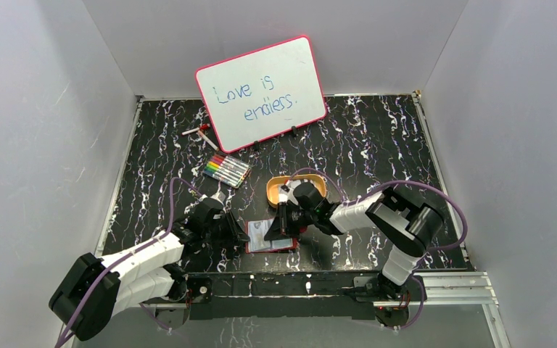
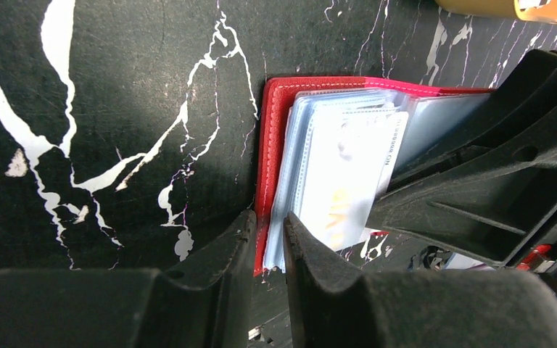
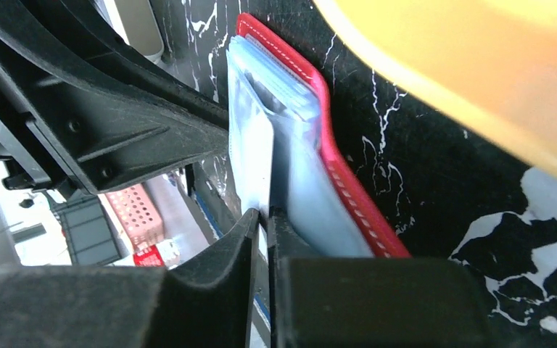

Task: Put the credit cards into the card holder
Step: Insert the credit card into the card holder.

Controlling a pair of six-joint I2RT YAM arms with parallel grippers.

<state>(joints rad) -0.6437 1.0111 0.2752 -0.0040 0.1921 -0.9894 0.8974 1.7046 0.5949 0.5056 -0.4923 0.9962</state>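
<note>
The card holder point(image 1: 270, 236) lies open on the black marbled table near its front edge, red cover down and clear sleeves up. My left gripper point(image 2: 270, 235) is shut on its left edge, with the red cover point(image 2: 275, 130) and the sleeve stack between the fingers. A white credit card point(image 2: 348, 167) sits partly inside a sleeve. My right gripper point(image 3: 265, 217) is at that card's point(image 3: 255, 167) outer edge, jaws a sliver apart on either side of it. In the top view the two grippers point(image 1: 245, 233) point(image 1: 284, 226) meet over the holder. Other credit cards are partly in view in the orange tray.
An orange oval tray point(image 1: 296, 190) stands just behind the holder, close to my right wrist. A set of colour markers point(image 1: 226, 170) lies further back left. A whiteboard point(image 1: 261, 90) leans on the rear wall, with a loose marker point(image 1: 197, 131) beside it.
</note>
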